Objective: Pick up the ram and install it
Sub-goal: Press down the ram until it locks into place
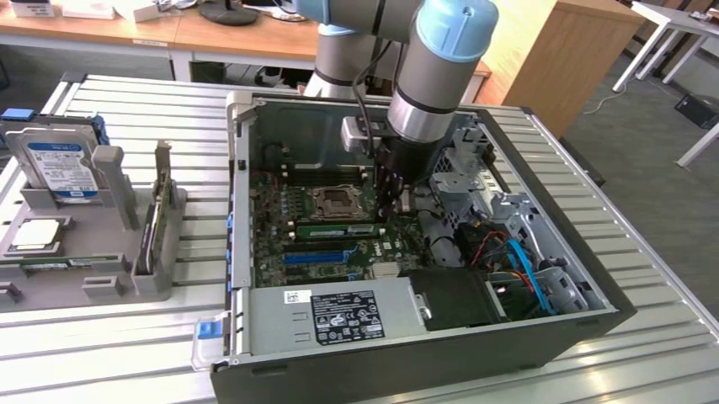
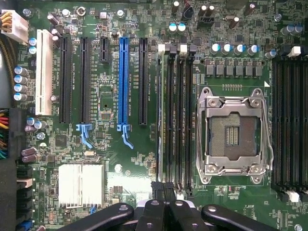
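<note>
The ram [image 1: 333, 228], a thin green stick with a white label, stands on edge in a memory slot beside the processor socket [image 1: 335, 200] inside the open computer case [image 1: 584, 324]. In the wrist view its narrow top edge [image 2: 160, 115] runs along the slot nearest the long blue slot [image 2: 123, 86]. My gripper [image 1: 389, 220] reaches down into the case at the end of the stick on the exterior view's right. Its black fingers [image 2: 162, 190] are shut together, with nothing between them, over the end of the memory slots. Whether they touch the stick I cannot tell.
Black empty memory slots [image 2: 180, 115] lie beside the ram, with more past the socket [image 2: 288, 120]. A power supply [image 1: 337, 316] and blue cables [image 1: 523, 261] crowd the case's near side. On the exterior view's left, a grey fixture [image 1: 113, 252] holds a hard drive [image 1: 56, 168].
</note>
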Robot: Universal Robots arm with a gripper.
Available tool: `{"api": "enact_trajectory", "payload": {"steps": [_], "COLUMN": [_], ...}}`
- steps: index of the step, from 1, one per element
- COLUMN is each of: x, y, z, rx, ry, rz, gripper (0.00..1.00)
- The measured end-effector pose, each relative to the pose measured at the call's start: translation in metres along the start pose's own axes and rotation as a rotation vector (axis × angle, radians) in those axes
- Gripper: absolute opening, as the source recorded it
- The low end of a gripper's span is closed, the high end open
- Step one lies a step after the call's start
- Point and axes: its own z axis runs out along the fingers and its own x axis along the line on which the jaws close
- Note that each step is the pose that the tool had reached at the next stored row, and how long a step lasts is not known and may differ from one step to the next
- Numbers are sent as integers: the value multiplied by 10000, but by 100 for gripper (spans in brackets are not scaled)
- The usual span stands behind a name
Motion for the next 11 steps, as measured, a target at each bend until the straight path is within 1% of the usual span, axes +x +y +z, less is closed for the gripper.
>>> {"api": "enact_trajectory", "payload": {"steps": [6, 11], "x": [0, -12], "y": [-1, 0], "z": [28, 32], "rx": [5, 5], "ry": [-6, -9], "rz": [-1, 3], "gripper": [11, 11]}}
